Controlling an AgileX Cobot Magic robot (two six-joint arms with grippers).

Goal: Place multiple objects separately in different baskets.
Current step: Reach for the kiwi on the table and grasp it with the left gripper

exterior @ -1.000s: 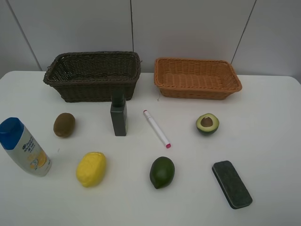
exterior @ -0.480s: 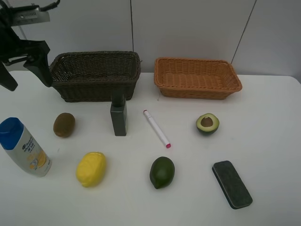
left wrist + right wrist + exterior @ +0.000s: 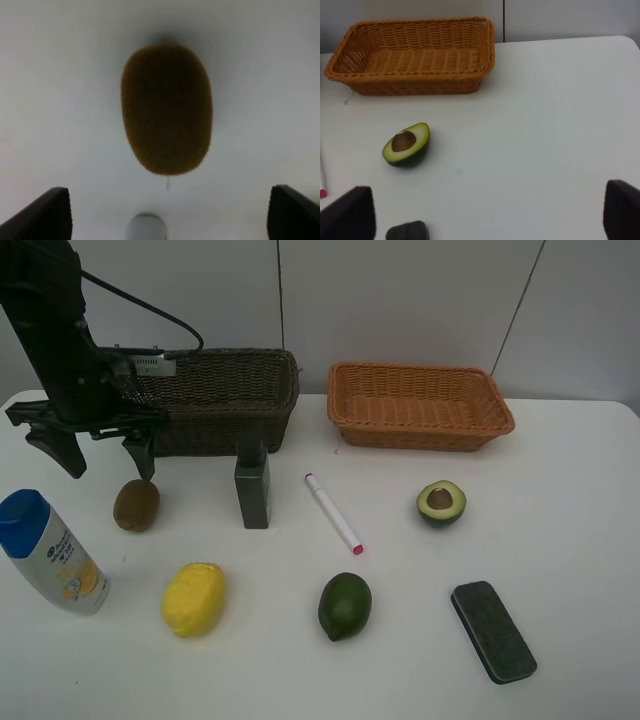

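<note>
Brown and fuzzy, the kiwi lay on the surface just in front of the dark basket. The left hand hung over it, spread wide, holding nothing. The round kiwi could roll away if one finger bumped it first.

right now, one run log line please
left jaws: open above kiwi | right jaws: open, holding nothing | orange basket: empty
</note>
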